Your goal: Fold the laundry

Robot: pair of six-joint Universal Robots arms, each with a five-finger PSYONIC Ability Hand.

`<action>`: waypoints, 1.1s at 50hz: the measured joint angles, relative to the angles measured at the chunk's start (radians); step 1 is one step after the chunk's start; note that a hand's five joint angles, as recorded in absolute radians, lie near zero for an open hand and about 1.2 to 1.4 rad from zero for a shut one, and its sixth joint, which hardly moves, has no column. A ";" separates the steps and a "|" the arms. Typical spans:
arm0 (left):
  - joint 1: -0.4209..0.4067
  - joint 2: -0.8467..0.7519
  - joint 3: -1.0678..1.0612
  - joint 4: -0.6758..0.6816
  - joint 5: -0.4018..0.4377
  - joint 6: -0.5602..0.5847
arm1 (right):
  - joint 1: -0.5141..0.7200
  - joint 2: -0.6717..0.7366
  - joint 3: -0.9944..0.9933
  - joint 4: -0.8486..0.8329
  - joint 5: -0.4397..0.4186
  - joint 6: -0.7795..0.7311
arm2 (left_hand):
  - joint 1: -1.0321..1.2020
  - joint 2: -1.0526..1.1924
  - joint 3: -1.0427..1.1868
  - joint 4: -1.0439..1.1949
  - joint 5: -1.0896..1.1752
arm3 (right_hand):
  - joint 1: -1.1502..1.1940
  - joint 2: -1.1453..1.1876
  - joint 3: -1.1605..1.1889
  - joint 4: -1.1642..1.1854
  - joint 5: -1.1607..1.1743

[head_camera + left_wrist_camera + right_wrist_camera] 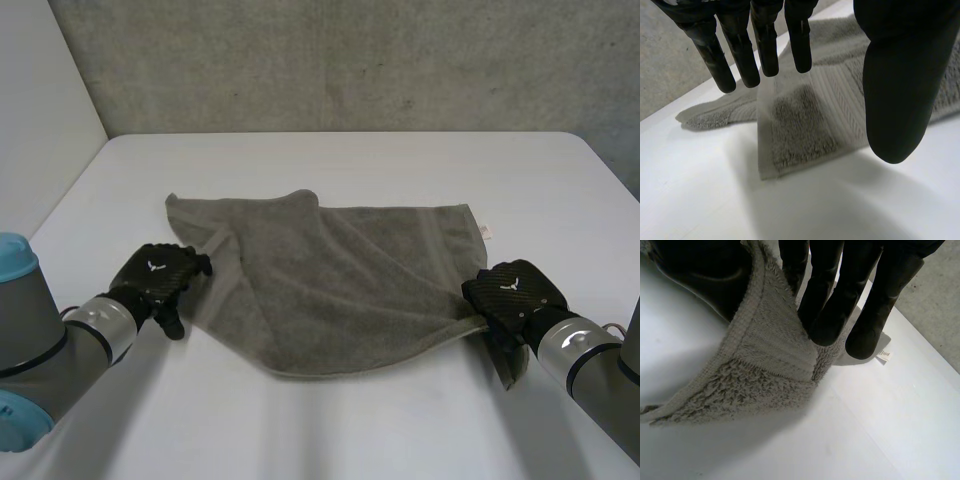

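Our right hand (512, 290) fingers (826, 305) grasp a corner of the grey terry towel (340, 285) on the white table (350, 430); our left hand (160, 275) hangs released at its edge.

The place looks like a robotics lab or test cell. A plain white table (330, 430) stands against a rough concrete wall (350, 60) and a white side panel (40, 100). A left arm (50, 350) and a right arm (600, 370) work a grey towel (340, 290).
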 measured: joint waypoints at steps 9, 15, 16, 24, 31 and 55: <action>0.008 -0.027 0.000 0.037 -0.004 0.034 | 0.002 0.004 0.002 -0.002 0.000 0.021 | 0.003 0.006 0.005 0.006 0.010 | 0.000 0.000 0.000 0.000 0.004; 0.008 -0.072 0.032 0.090 -0.005 0.031 | 0.003 0.004 0.006 -0.002 0.000 0.019 | 0.012 0.017 0.017 0.017 0.019 | 0.000 0.000 0.000 0.000 0.004; 0.008 -0.081 0.039 0.098 -0.004 0.030 | 0.003 0.005 0.007 -0.002 -0.001 0.019 | 0.013 0.019 0.019 0.020 0.020 | 0.000 0.000 0.000 0.000 0.004; 0.006 -0.130 0.084 0.114 -0.004 0.030 | 0.004 0.009 0.010 -0.003 -0.002 0.018 | 0.020 0.027 0.026 0.027 0.028 | 0.000 0.000 0.001 0.001 0.004; 0.005 -0.159 0.108 0.111 -0.004 0.032 | 0.004 0.016 0.010 -0.003 -0.002 0.018 | 0.023 0.028 0.027 0.029 0.029 | 0.000 0.000 0.002 0.001 0.004; 0.000 -0.239 0.220 0.109 -0.007 0.029 | 0.004 0.030 0.009 -0.003 -0.002 0.016 | 0.208 0.211 0.209 0.211 0.206 | 0.000 0.000 0.002 0.001 0.004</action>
